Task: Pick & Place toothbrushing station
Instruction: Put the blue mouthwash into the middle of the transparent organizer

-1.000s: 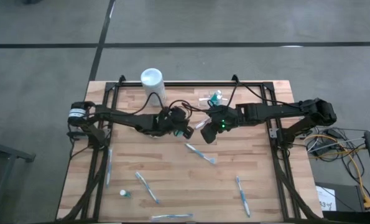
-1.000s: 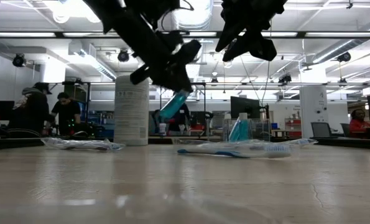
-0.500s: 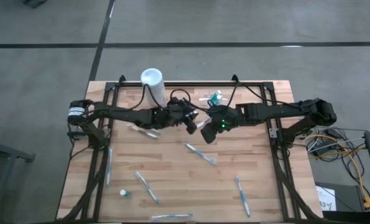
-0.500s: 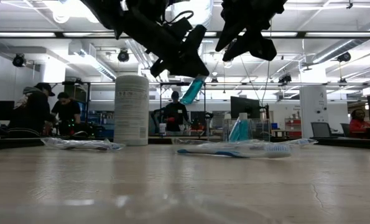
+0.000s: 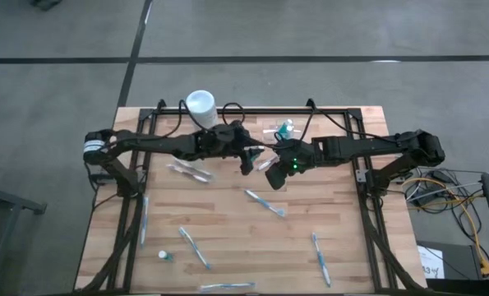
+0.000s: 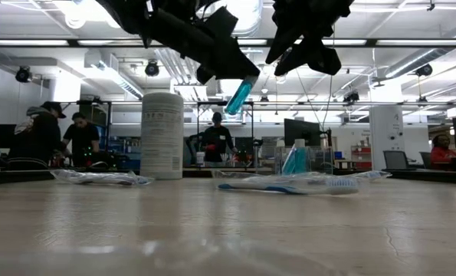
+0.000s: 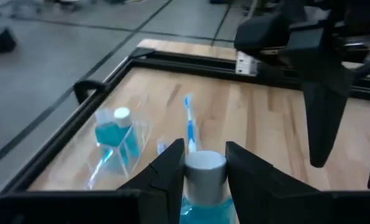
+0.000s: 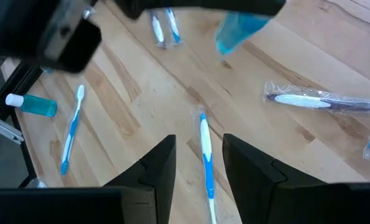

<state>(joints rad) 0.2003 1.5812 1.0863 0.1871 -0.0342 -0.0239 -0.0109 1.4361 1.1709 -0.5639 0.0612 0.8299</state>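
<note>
white cylinder (image 5: 200, 105): rear left of table, printed label too small to read | left gripper (image 6: 229, 70): raised mid-table, pinching a blue bottle (image 6: 239, 96) by its white cap | right gripper (image 8: 199, 163): just beside it, raised, fingers apart, holding nothing | station (image 7: 121, 138): rear centre of table, a blue bottle inside

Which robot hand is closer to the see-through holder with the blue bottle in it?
The right gripper is nearer the clear holder at the table's far edge. The left gripper, clamping a blue bottle, hangs slightly farther away.
</note>
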